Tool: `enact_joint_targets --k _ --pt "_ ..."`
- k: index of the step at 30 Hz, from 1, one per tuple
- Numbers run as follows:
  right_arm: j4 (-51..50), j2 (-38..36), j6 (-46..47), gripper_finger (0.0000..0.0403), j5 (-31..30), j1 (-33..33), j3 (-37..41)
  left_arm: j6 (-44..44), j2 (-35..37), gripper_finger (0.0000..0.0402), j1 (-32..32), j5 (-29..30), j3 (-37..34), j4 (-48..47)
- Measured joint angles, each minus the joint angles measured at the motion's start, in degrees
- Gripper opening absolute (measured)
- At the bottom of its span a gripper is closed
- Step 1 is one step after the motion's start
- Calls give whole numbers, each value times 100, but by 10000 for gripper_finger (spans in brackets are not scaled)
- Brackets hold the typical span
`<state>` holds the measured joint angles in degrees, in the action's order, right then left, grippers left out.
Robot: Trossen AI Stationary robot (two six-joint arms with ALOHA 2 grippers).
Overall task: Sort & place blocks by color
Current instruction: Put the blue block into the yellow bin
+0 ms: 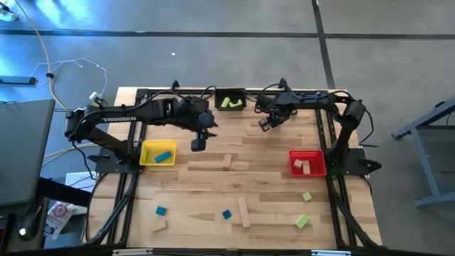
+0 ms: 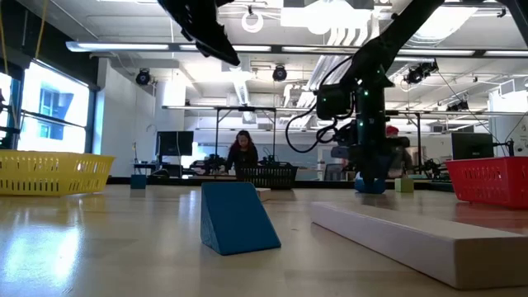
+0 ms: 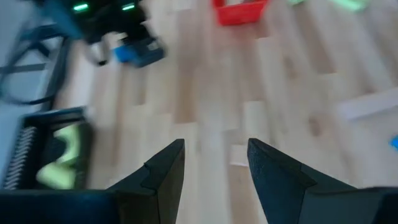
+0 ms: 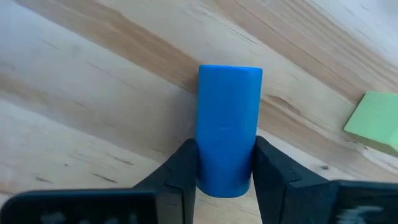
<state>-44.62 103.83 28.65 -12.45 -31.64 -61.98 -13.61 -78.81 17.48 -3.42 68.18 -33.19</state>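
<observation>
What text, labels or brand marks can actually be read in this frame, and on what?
"TROSSEN": white letters along the left arm, seen in the high view.
Packet on the floor beside the table: has print, too small to read.
Blocks and bins: no lettering visible.
Low view and wrist views: nothing legible.

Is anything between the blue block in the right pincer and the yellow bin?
Yes: the left pincer, open and empty, hangs between the blue block in the right pincer and the yellow bin.
</observation>
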Motion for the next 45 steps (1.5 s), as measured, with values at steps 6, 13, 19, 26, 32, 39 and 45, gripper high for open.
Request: enact_joint_targets --k 6,13,19,26,32,39,45 --pt "-4 -7 -265 91 82 47 0 -2 0 161 96 842 0 0" --pt "-14 -320 -308 91 309 554 13 -325 -4 161 303 1102 0 -105" --pt "182 -919 -169 91 243 1192 11 -302 -4 161 467 1114 0 -130" --pt "642 -1554 -169 93 221 1835 11 -294 -4 164 476 1113 0 -127" --pt "972 -1789 -172 94 268 2216 10 -2 -4 195 456 1247 0 -177" --pt "1403 -1801 -502 94 270 2570 10 192 -7 232 457 1029 0 -151" --pt "2100 -1801 -869 95 491 2734 9 203 -7 234 411 23 0 -123"
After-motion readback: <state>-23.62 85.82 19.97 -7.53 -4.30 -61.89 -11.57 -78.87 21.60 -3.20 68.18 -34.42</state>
